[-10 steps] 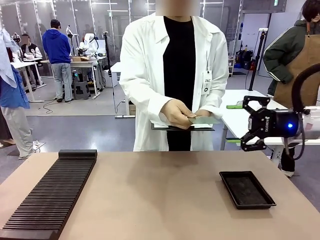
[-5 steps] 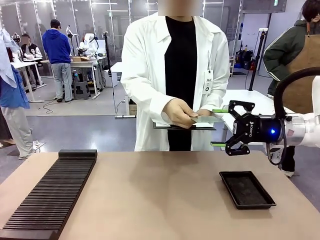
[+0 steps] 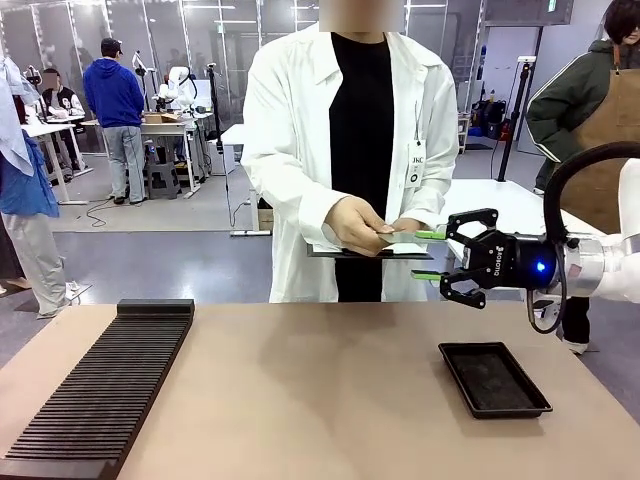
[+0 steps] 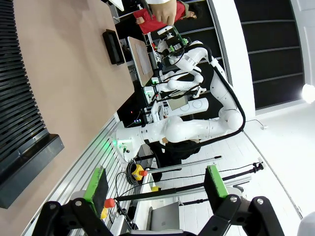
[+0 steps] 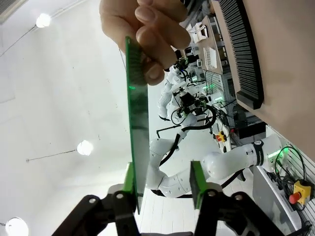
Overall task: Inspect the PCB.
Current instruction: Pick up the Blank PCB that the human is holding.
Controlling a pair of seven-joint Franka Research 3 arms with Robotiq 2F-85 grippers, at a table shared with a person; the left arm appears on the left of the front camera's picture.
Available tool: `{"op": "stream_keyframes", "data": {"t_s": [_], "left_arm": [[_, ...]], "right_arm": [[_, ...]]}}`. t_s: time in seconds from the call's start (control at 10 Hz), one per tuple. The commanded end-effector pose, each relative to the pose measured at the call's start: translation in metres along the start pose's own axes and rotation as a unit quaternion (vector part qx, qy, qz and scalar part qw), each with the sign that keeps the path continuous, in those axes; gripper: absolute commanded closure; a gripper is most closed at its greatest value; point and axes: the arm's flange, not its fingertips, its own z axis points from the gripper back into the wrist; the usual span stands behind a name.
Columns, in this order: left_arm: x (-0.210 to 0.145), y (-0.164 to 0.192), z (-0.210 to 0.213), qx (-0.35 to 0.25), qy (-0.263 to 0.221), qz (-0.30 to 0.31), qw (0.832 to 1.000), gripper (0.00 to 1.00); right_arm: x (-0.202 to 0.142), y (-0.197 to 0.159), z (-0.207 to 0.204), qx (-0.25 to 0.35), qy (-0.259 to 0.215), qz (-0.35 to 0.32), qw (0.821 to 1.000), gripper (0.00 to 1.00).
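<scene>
The right gripper (image 3: pixel 428 255) is straddling the one PCB (image 5: pixel 137 123), a thin, flat green board. It is lying against one green pad with a gap showing to the other, so the jaws are not clamping it. A person's hand (image 5: pixel 147 24) is pinching its far end. The left gripper (image 4: pixel 155 182) is hanging spread wide, empty. Below the right gripper, one shallow black tray (image 3: pixel 493 378) is lying on the tan surface (image 3: pixel 320 400); one ribbed black rack (image 3: pixel 110 385) is sitting well apart.

PCB (image 5: pixel 138 123) edge-on between the parted jaws of the right hand (image 5: pixel 162 182); person's fingers (image 5: pixel 158 30) at its far end
</scene>
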Motion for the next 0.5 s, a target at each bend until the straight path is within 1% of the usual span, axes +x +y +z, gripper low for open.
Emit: {"op": "stream_keyframes", "data": {"t_s": [0.0, 0.4], "left_arm": [[-0.0003, -0.0043, 0.0003, 0.004, 0.002, 0.002, 1.000, 0.00], [-0.0003, -0.0043, 0.0003, 0.004, 0.002, 0.002, 1.000, 0.00]], "right_arm": [[0.0045, -0.0001, -0.0058, 0.018, 0.006, 0.006, 1.000, 1.00], [0.0048, 0.0028, -0.0072, 0.020, 0.006, 0.007, 1.000, 1.00]]}}
